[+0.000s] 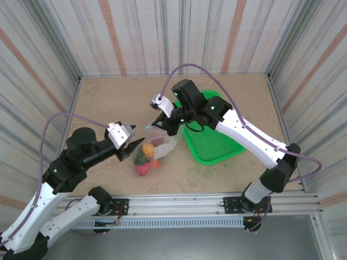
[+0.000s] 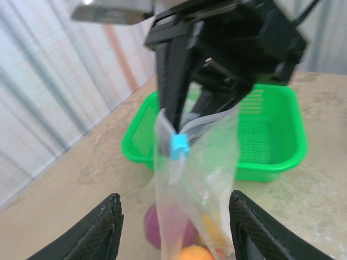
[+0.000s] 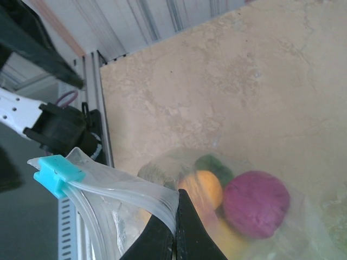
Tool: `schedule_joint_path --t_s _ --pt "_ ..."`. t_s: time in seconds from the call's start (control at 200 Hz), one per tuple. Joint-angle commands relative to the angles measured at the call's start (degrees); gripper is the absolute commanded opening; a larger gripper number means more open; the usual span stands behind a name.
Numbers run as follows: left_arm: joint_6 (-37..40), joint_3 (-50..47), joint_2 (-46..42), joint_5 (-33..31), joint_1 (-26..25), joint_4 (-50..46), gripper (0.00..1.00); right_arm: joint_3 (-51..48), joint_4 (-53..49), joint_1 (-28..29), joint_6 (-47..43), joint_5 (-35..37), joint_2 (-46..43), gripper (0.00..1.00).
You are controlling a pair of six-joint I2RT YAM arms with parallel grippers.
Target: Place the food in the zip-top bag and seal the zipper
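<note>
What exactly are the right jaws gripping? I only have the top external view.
Observer: Right wrist view: the right gripper has its jaws shut on the zipper strip at the mouth of the zip-top bag.
Operator: Any slider on it?
Observer: Yes, a light blue slider sits at the strip's end, apart from the jaws.
Operator: And the left side?
Observer: Left wrist view: the left gripper has its jaws open, short of the hanging bag, not closed on it.

Bright, even light; blurry wrist-view foregrounds.
</note>
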Motion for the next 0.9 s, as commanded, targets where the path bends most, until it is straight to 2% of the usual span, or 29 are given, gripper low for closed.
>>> schedule_joint_path --t_s 0.0,0.14,0.326,0.476,0.817,0.892 --pt "-1.9 -3.2 -1.1 -5.0 -0.3 4.4 0.53 0.8 1.5 0.8 4.1 1.4 0.0 0.00" --pt "-3.2 -5.6 -0.9 -3.6 -0.4 7.5 0.50 0.7 1.7 1.6 4.0 0.6 0.0 0.00" --pt "-3.8 -6.5 -0.6 1.0 -0.3 12.4 0.41 1.0 1.0 1.9 4.3 0.5 0.3 0.00" --pt "-3.2 -5.9 0.4 3.3 -0.3 12.0 0.27 1.7 -0.4 2.1 4.4 0.8 0.6 0.00" --pt "-1.3 -4.1 1.3 2.2 -0.3 10.3 0.00 1.5 -1.9 2.3 4.4 1.1 0.3 0.00" --pt "-1.1 -3.6 1.3 2.3 -0.3 9.9 0.00 1.6 -2.6 2.3 4.0 2.2 0.1 0.00"
